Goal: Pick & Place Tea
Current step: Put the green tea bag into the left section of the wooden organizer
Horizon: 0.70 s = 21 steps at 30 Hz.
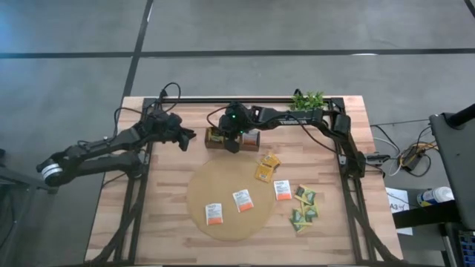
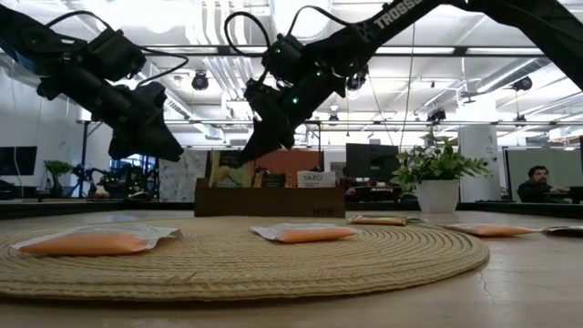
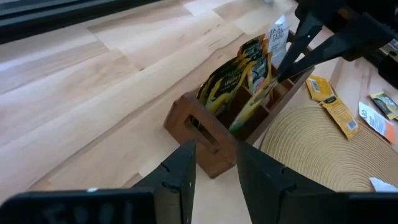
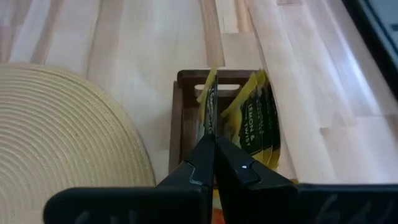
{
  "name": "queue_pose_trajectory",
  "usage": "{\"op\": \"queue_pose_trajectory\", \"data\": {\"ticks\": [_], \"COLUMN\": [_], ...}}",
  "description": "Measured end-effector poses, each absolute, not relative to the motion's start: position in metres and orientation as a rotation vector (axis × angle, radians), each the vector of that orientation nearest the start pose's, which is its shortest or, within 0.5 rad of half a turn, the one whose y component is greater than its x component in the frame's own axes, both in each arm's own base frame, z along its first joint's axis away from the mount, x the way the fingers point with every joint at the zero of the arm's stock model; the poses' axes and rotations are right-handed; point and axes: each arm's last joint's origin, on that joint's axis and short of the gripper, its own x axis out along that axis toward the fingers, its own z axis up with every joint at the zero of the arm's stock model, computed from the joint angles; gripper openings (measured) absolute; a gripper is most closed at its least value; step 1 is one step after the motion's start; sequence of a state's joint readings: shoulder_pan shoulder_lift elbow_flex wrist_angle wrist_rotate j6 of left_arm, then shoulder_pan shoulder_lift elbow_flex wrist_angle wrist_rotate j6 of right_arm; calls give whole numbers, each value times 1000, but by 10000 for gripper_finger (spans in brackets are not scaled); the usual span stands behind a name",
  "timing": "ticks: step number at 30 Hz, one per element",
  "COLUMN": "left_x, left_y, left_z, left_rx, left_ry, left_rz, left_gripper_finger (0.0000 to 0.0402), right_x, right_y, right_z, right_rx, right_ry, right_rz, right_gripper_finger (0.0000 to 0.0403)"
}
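Yellow tea sachet [image 4: 210,102] edge-on, pinched in right claw [image 4: 214,146]; left claw [image 3: 214,163] parted, empty.

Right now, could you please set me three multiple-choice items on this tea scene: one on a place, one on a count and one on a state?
1. Where is the right gripper?
A. over the wooden tray
B. over the plant
C. off the table's edge

2. How many orange-and-white sachets lie wholly on the round mat?
A. none
B. two
C. five

3. How are the right gripper's fingers?
A. wide open
B. shut on a sachet
C. out of view

Key:
1 A: the high view shows it above the tray, beside the left gripper.
2 B: two lie on the mat; a third sits at its rim.
3 B: the right wrist view shows them pinching a thin yellow sachet standing in the tray.
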<state>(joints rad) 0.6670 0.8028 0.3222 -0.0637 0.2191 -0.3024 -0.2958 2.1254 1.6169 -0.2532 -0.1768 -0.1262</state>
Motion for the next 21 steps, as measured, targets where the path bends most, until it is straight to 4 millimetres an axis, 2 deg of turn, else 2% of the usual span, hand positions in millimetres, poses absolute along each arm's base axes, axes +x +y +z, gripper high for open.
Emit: {"op": "queue_pose_trajectory", "data": {"ticks": [14, 21], "left_x": [132, 133], "left_y": [96, 97], "left_z": [183, 183], "left_rx": [-531, -533], "left_ry": [429, 433], "left_rz": [513, 513], "left_gripper_finger": [110, 110], "right_x": [456, 456], "right_y": [-133, -134], "right_z": [180, 178], "right_rx": [-52, -73], "right_ry": [785, 794], "right_rz": [-38, -80], "right_gripper_finger": [12, 59]}}
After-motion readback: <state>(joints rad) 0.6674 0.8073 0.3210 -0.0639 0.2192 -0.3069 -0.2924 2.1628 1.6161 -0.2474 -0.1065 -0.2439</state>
